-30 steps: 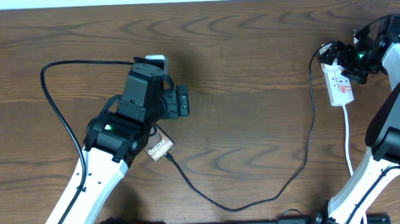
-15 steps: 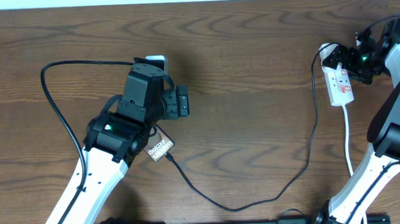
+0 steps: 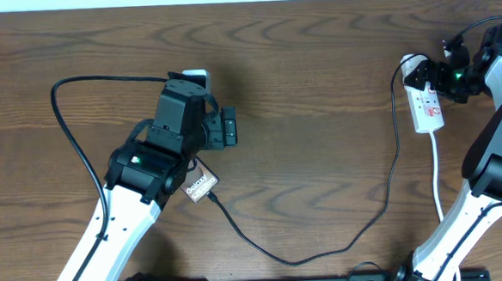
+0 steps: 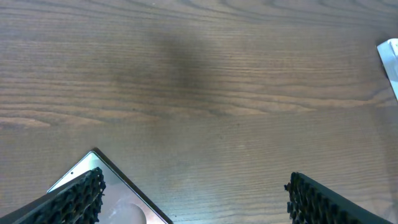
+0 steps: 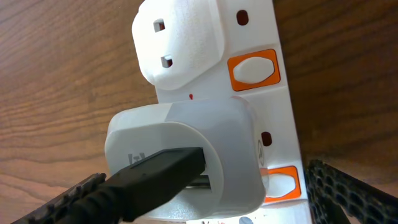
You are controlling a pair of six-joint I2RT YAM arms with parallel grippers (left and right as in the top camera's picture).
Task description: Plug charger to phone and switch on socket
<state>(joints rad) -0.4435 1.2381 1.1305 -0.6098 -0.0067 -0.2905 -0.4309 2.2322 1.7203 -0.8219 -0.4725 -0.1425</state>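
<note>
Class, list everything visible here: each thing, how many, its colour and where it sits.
table: one, brown wood, beneath everything
phone: one, dark, mostly hidden under left arm
charger: one, black cable, running from phone to socket
socket: one, white strip, far right
adapter: one, white, plugged into socket
white plug: one, beside adapter
switches: two seen, orange, on socket
white item: one, by left arm, unidentified
left gripper: one, black, open, near phone's corner
right gripper: one, black, open, astride adapter

The phone [image 3: 202, 189] lies on the table [image 3: 317, 85] at my left, the socket [image 3: 427, 107] far right, the charger [image 3: 326, 250] strung between them.
</note>
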